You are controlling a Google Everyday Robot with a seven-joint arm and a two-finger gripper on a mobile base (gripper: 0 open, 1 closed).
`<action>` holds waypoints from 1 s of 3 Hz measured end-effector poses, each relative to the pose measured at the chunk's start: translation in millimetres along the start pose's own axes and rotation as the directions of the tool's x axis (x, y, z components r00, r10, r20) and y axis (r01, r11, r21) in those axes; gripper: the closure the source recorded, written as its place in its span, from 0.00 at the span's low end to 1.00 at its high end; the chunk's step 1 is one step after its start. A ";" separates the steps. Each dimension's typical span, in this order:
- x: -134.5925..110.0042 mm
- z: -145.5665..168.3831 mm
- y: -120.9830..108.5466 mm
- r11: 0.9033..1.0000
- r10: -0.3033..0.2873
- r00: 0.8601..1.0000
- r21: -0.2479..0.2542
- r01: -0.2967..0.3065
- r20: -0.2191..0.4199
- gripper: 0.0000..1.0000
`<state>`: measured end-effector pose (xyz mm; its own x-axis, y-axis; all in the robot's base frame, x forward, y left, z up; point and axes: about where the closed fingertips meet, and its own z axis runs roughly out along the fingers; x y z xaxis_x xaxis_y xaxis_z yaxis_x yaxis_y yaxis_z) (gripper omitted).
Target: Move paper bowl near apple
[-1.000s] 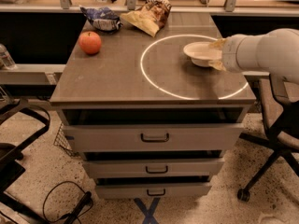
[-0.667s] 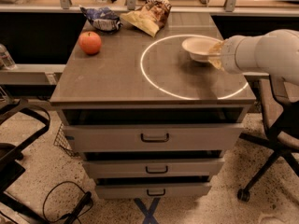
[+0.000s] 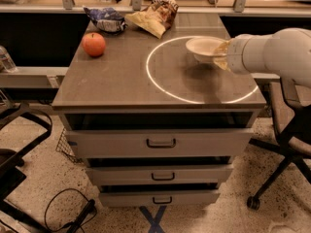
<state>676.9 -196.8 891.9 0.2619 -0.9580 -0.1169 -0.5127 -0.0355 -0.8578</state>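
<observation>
The off-white paper bowl [image 3: 202, 47] is held above the brown table top [image 3: 121, 76], right of centre, with its shadow on the table below it. My gripper [image 3: 221, 54] comes in from the right on a thick white arm and is shut on the bowl's right rim. The orange-red apple [image 3: 94, 44] sits on the table at the far left, well apart from the bowl.
A blue-and-white snack bag [image 3: 108, 19] and a tan snack bag [image 3: 154, 14] lie at the table's back edge. A white ring [image 3: 194, 69] is marked on the top. Drawers [image 3: 160, 142] are below. Office chairs stand at left [image 3: 14, 144] and right [image 3: 286, 130].
The bowl has risen off the table and moved a little left with my gripper holding its rim.
</observation>
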 end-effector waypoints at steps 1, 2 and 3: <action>-18.9 5.8 -12.2 1.000 -0.026 0.998 0.012 0.025 0.057 1.00; -82.7 35.5 -35.9 0.998 -0.067 0.965 0.032 0.061 0.254 1.00; -141.8 51.8 -47.2 0.994 -0.107 0.902 0.069 0.086 0.419 1.00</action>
<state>706.3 -44.5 923.1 0.6339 -0.7405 -0.2231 -0.4306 -0.0983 -0.8972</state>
